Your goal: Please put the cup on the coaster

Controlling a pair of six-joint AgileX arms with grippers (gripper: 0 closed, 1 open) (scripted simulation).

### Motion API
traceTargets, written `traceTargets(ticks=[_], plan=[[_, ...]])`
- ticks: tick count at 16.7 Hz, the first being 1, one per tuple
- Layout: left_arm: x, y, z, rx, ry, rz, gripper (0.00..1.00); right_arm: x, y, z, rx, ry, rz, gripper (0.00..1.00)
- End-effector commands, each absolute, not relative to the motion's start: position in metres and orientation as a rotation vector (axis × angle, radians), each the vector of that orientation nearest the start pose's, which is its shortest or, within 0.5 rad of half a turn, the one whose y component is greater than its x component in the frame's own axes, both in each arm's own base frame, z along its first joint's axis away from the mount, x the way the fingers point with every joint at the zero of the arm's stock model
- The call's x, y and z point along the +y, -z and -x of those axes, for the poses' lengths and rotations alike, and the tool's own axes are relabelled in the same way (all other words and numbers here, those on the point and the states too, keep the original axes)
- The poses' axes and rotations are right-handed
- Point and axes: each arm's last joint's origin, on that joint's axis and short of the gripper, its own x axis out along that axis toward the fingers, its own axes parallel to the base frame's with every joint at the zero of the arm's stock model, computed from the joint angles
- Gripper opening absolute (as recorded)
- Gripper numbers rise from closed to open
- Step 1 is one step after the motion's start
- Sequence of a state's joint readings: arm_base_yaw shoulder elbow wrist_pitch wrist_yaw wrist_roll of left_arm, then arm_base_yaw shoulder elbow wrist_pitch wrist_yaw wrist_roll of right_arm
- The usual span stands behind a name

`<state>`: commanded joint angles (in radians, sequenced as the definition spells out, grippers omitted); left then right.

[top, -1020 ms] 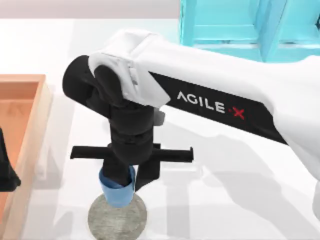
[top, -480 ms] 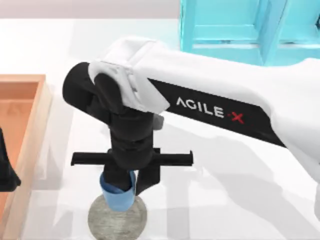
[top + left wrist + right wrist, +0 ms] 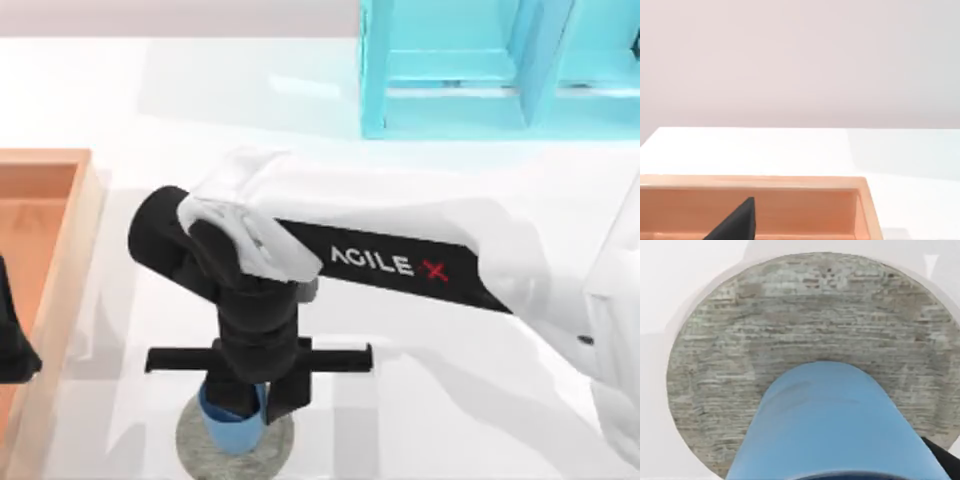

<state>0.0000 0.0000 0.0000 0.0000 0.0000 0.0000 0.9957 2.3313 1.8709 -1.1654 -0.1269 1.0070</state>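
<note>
One cup (image 3: 232, 425) sits pinched in our right gripper (image 3: 246, 408), jaws closed on its rim, held upright over the middle of the coaster (image 3: 196, 447) at the near edge so it can settle flat. Our left gripper (image 3: 12, 345) idles over the wooden tray (image 3: 60, 165) at left, fingers unreadable; nothing blocks the drop.

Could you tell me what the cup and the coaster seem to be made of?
The cup looks like smooth matte plastic: an even blue wall with no gloss or pattern, though glazed ceramic cannot be ruled out. The coaster looks like felt or rough stone: speckled grey with a streaked, dull surface.
</note>
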Motion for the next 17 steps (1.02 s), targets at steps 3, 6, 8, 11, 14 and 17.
traceTargets(ticks=[3, 6, 8, 11, 14, 17], plan=[[-0.0012, -0.1600, -0.1057, 0.000, 0.000, 0.000, 1.00, 0.3814, -0.1374, -0.2363, 1.711, -0.015, -0.023, 0.00], [-0.0012, -0.1600, -0.1057, 0.000, 0.000, 0.000, 1.00, 0.3814, -0.1374, -0.2363, 1.711, -0.015, -0.023, 0.23], [-0.0012, -0.1600, -0.1057, 0.000, 0.000, 0.000, 1.00, 0.3814, -0.1374, -0.2363, 1.711, -0.015, -0.023, 0.38], [-0.0012, -0.1600, -0.1057, 0.000, 0.000, 0.000, 1.00, 0.3814, -0.1374, -0.2363, 1.711, -0.015, -0.023, 0.60], [-0.0012, -0.1600, -0.1057, 0.000, 0.000, 0.000, 1.00, 0.3814, -0.1374, -0.2363, 1.711, -0.015, -0.023, 0.83], [-0.0012, -0.1600, -0.1057, 0.000, 0.000, 0.000, 1.00, 0.3814, -0.1374, -0.2363, 1.711, -0.015, -0.023, 1.00]])
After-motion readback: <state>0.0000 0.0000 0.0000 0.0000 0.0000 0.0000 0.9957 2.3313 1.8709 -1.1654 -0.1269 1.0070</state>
